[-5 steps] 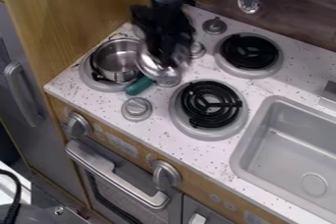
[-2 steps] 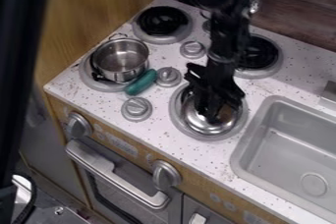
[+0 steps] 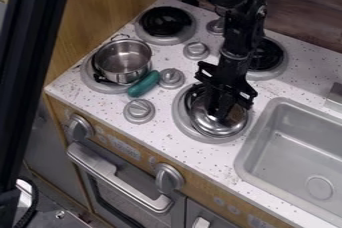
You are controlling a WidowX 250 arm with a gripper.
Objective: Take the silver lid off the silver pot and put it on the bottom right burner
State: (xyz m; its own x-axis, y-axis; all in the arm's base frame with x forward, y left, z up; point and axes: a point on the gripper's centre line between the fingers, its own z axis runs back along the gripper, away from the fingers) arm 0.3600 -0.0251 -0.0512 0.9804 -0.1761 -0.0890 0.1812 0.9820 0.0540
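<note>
On a clock face with twelve at the view's top, the silver pot [image 3: 123, 61] stood upright and lidless on the bottom left burner [image 3: 90, 78], toward ten o'clock; a small loop handle pointed to twelve, and its round body had no long axis. Its wall hid most of the coil beneath. Just beside its rim at four o'clock lay a green oblong object [image 3: 143, 84], its long axis running from eight to two. The silver lid [image 3: 234, 123] was over the bottom right burner [image 3: 184, 122], toward the four o'clock side of the stove top, its domed face up; being round, it too had no long axis. Some black coil showed past its rim toward eleven. The black gripper [image 3: 218, 108] came down from one o'clock, over the middle of the lid, and hid the lid's knob. I could not tell whether its jaws were clenched on that knob or had released it. The arm [image 3: 237, 37] partly covered the top right burner [image 3: 279, 69], at two o'clock.
</note>
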